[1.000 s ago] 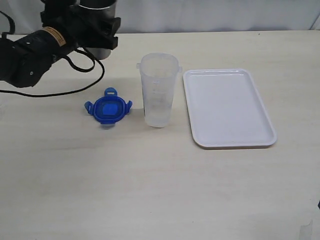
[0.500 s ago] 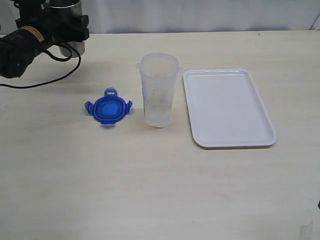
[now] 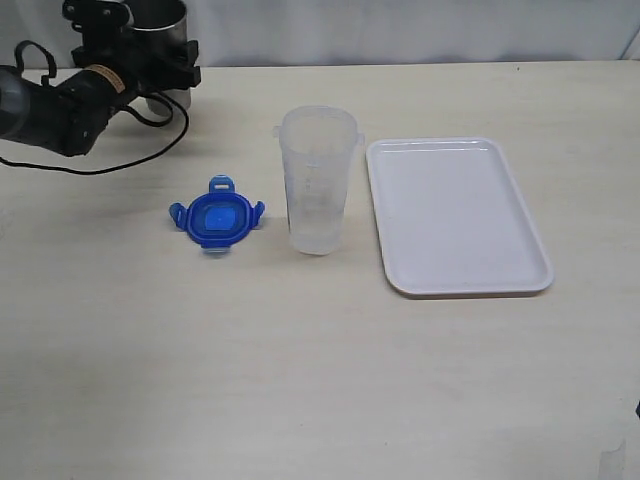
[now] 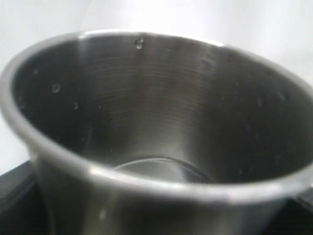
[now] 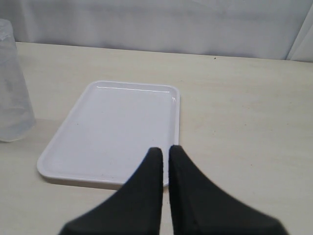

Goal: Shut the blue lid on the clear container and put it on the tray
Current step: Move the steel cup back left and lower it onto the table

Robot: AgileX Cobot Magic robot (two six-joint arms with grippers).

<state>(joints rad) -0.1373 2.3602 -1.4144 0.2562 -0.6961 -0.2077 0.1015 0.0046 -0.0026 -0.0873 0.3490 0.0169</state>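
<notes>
Grip first: your left end effector sits at the far left corner of the tabletop with its jaws spread wide around a grey metal cup, clamping it from both sides. In the left wrist view the cup's open mouth fills almost everything, with only dark slivers of the end effector on either side, so you cannot see the fingertips themselves. You also cannot tell whether the cup's base touches the tabletop, and its rim is cut off at the edge of the exterior view. A black cable loops over the tabletop beneath that arm. Your right end effector has its two black fingers pressed nearly together with nothing between them, hovering back from the near short edge of the tray. None of the task's things is touched by your right arm. The clear container stands upright and uncovered in the middle of the tabletop, just beside the tray's left long edge but apart from it; in the right wrist view only one side of it shows. The blue lid lies flat on the tabletop to the container's left, near it but not touching. Its flaps stick out around the edge; any sticker on it is too small to make out.
</notes>
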